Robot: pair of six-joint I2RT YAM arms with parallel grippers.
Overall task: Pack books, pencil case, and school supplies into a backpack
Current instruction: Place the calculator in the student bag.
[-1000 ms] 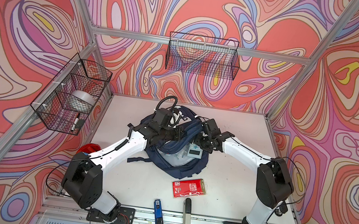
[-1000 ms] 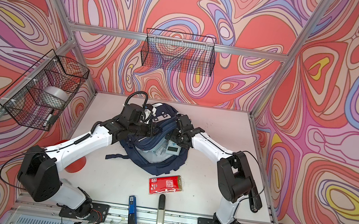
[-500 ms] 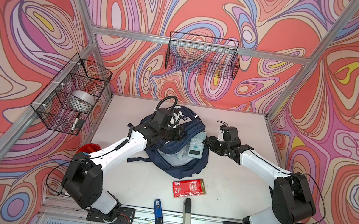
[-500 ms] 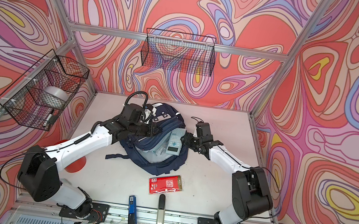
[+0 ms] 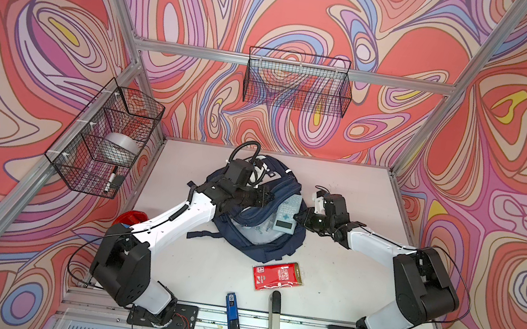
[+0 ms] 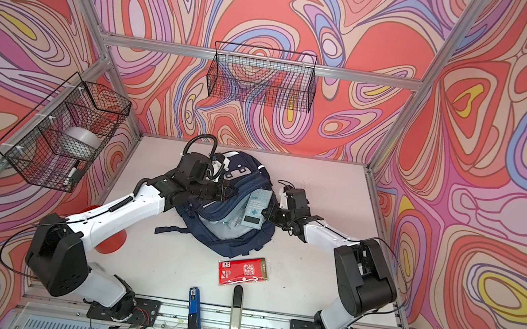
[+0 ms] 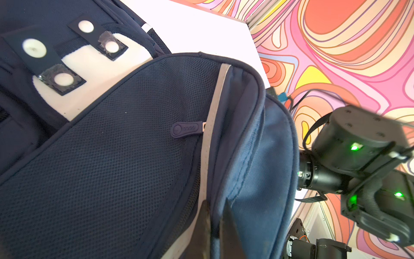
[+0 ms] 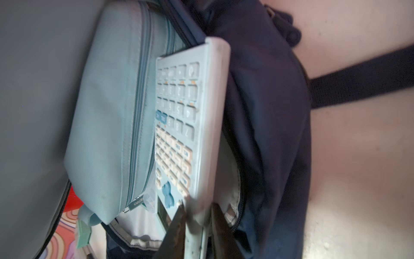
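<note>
The navy backpack (image 5: 264,247) (image 6: 233,238) lies open mid-table, grey lining showing. My left gripper (image 5: 267,197) (image 7: 216,201) is shut on the rim of its opening and holds that rim up. The light blue calculator (image 5: 287,211) (image 8: 190,112) lies half inside the opening, next to the light blue pencil case (image 8: 112,112). My right gripper (image 5: 298,217) (image 8: 197,206) is shut on the calculator's display end, one finger on each face. The red packet (image 5: 277,275) (image 6: 244,271) lies flat in front of the backpack. The books are hidden.
A blue stapler (image 5: 232,316) and a grey and black bar (image 5: 274,315) lie at the front edge. A red cup (image 5: 132,216) stands behind my left arm. Wire baskets (image 5: 297,82) (image 5: 106,142) hang on the back and left walls.
My right arm drew back from over the backpack to its right side. Its jaws went from wide open to closed on the calculator's end. My left arm has not moved.
</note>
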